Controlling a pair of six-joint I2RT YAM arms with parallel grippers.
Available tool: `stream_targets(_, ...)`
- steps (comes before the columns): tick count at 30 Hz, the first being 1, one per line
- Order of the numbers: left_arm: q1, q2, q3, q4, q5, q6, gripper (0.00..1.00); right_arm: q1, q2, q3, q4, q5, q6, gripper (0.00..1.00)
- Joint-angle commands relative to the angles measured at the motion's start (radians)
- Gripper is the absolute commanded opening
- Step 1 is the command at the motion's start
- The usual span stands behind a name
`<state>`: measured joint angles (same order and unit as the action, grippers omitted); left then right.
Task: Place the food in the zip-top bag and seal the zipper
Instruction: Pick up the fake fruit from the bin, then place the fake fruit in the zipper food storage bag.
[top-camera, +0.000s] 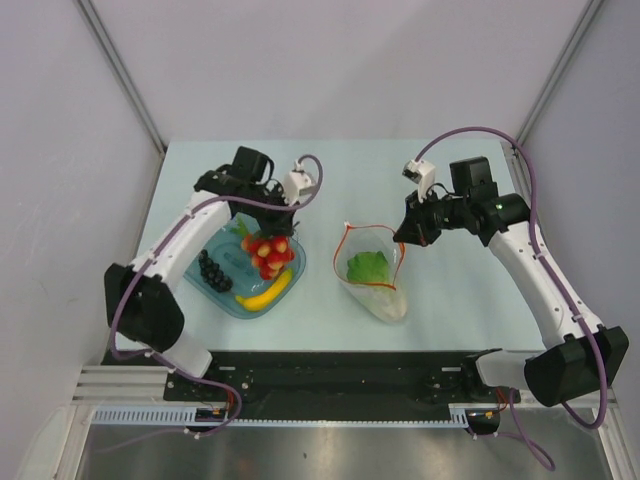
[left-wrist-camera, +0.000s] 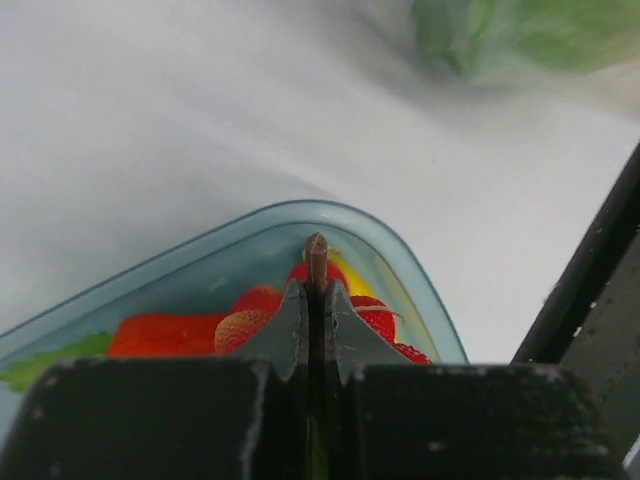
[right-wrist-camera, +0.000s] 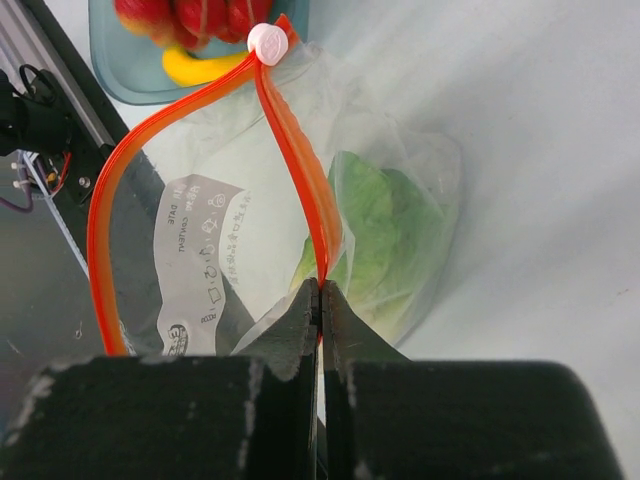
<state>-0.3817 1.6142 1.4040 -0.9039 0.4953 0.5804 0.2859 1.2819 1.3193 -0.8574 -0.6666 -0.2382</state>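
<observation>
Clear plastic marks the zip-top bag (top-camera: 385, 300), which lies right of the teal bowl (left-wrist-camera: 320, 204) with its mouth held open. Only the cabbage (right-wrist-camera: 390, 220) has been placed inside. The zipper (right-wrist-camera: 290, 130) is pinched between the pressed-together jaws of the right gripper (right-wrist-camera: 318, 290), and nothing has been sealed. The berry cluster (top-camera: 268, 252), grape bunch (top-camera: 212, 270) and banana (top-camera: 265, 293) are seen at the bowl and remain to be transferred. The left gripper (left-wrist-camera: 316, 290) is clamped on a thin brown stem (left-wrist-camera: 316, 250), judged to be the berry cluster's. Whether the cluster is lifted cannot be told. The task is judged barely begun.
</observation>
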Motion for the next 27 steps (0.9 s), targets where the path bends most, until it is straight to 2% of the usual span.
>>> stream_targets(1,0.006,-0.149,0.189,-0.027,0.136,-0.053,0.0,-0.002,-0.038,-0.017,0.012,-0.05,0.008,0.0)
stream_targets(7,-0.029,-0.149,0.489,-0.023,0.322,-0.232,0.0,-0.002,-0.032,-0.014,0.003,-0.062,0.0,0.0)
stream_targets(9,-0.066,-0.16,0.541,0.069,0.344,-0.329,0.0,-0.001,-0.033,-0.018,0.003,-0.074,0.004,0.0)
stream_targets(13,-0.147,-0.172,0.541,0.23,0.367,-0.448,0.0,-0.001,-0.03,-0.02,0.009,-0.087,0.007,0.0)
stream_targets(18,-0.253,-0.171,0.394,0.433,0.408,-0.574,0.0,-0.002,-0.023,-0.011,0.001,-0.111,0.0,0.0)
stream_targets(23,-0.316,-0.232,0.13,0.793,0.445,-0.704,0.0,-0.004,-0.023,-0.008,-0.008,-0.133,-0.01,0.0)
stream_targets(27,-0.344,-0.212,-0.005,0.87,0.447,-0.708,0.0,-0.007,-0.021,-0.008,-0.015,-0.14,-0.018,0.0)
